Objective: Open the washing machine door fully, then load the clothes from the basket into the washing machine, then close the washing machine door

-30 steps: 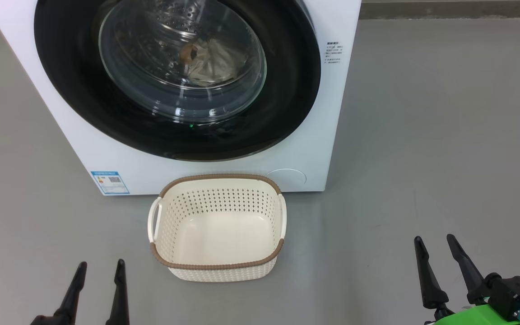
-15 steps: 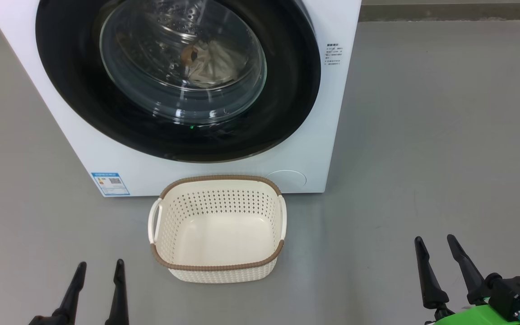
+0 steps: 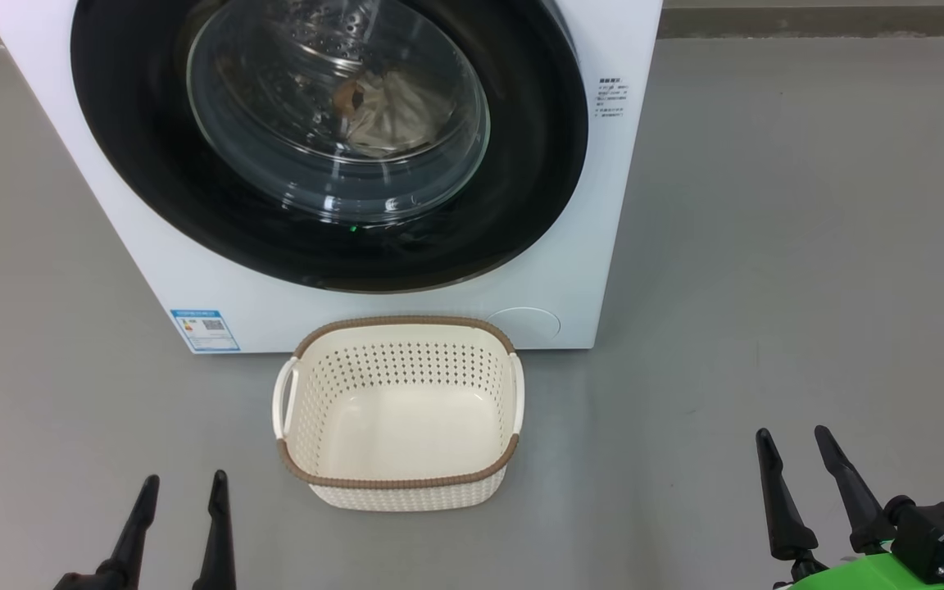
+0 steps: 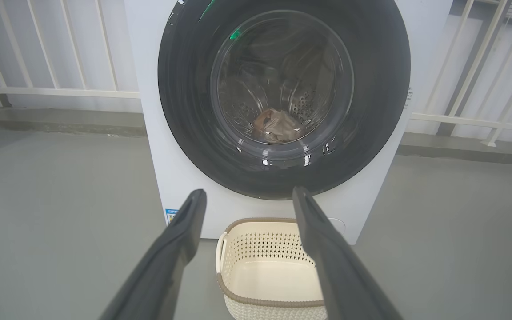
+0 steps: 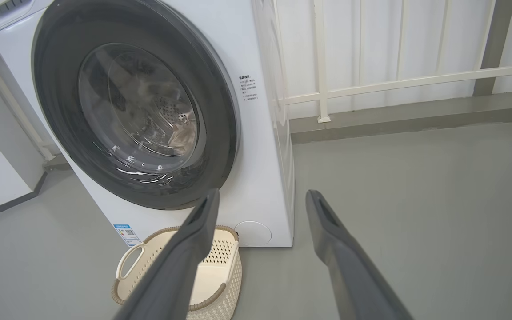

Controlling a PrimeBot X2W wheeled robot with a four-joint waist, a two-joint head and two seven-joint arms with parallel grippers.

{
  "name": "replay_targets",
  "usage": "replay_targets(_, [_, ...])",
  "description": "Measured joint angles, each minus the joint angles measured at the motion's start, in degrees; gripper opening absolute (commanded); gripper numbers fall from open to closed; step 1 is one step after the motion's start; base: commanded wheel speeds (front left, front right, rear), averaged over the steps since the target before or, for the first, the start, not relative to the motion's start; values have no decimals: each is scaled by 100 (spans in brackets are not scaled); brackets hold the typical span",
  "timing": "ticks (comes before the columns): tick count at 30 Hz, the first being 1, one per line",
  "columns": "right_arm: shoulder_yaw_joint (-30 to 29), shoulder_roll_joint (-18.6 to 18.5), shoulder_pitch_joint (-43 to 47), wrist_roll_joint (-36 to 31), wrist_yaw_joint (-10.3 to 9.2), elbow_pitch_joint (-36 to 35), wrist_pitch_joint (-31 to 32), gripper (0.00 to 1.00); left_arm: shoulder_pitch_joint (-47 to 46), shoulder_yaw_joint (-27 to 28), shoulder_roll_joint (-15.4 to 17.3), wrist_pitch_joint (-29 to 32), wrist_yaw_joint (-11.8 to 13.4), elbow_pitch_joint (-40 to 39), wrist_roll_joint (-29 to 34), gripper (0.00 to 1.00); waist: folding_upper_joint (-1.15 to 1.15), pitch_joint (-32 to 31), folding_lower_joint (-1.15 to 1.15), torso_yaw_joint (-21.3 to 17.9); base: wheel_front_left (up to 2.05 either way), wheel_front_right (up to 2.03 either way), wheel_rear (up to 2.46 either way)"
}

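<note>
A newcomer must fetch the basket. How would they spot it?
Find the white washing machine with the round black door. On the floor just before it stands the basket. It is small, cream, perforated, brown-rimmed, with white side handles.

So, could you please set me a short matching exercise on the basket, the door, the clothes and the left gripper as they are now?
Things:
1 basket
2 washing machine door
3 clothes
4 left gripper

States:
A open, holding nothing
B closed
C empty
D inside the washing machine

Pairs: 1-C; 2-B; 3-D; 4-A
</note>
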Motion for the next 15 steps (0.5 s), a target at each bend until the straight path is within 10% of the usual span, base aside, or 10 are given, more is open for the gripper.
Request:
replay_targets(8, [4,1,0,5,0,0,0,100,-3,-44,13,0,0,1,-41,100,0,23,0,23,0,0,0])
replay_targets(9, [3,3,0,5,1,41,0,0,-2,-48,0,2,1,38,-41,0,0,23,0,23,0,0,0])
replay_targets(15, [4,53,87,27,2,363,14,0,94,-111,-98,10,1,336,-80,0,0,25,0,22,0,0,0])
